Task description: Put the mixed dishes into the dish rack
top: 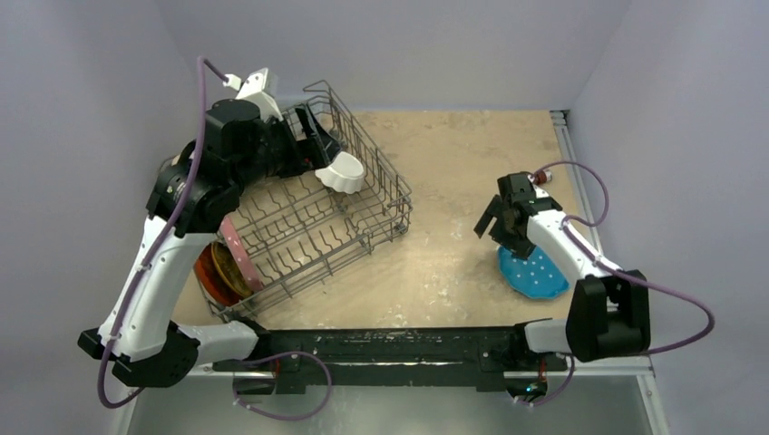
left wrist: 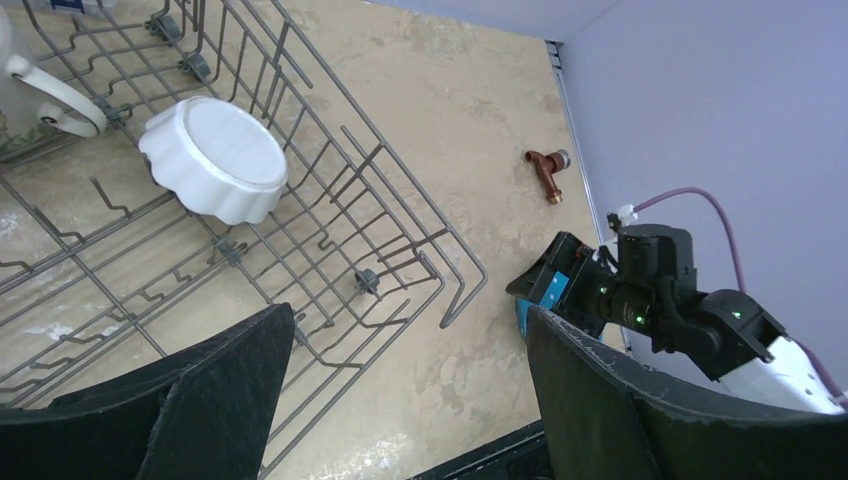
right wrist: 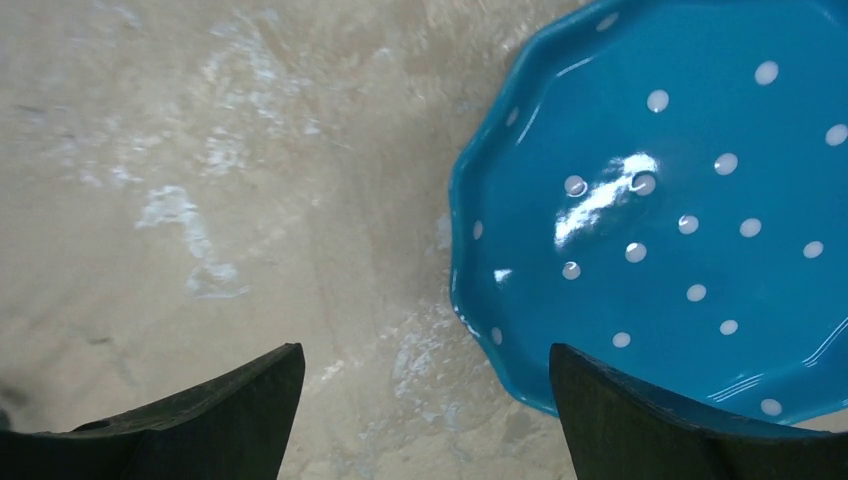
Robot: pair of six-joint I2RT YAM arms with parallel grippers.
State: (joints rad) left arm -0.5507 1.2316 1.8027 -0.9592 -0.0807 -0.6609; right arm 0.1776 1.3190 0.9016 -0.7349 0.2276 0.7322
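Note:
The dish rack [top: 358, 213] stands at the left of the table. A white fluted bowl [top: 341, 172] lies upside down in its far part, and it shows again [left wrist: 215, 155] next to a pale mug handle [left wrist: 50, 95]. My left gripper [top: 308, 143] hovers open over the rack beside the bowl, with nothing between its fingers [left wrist: 410, 390]. A red-orange plate [top: 210, 274] and a pink plate [top: 239, 254] stand on edge at the rack's near left corner. The blue white-dotted plate [top: 537, 274] lies flat on the table at the right. My right gripper [top: 494, 227] is open above its left rim [right wrist: 425, 410].
A small copper-coloured fitting [left wrist: 547, 170] lies on the table near the right wall. A metal rail [top: 567, 154] runs along the table's right edge. The black bar [top: 390, 344] joining the arm bases spans the near edge.

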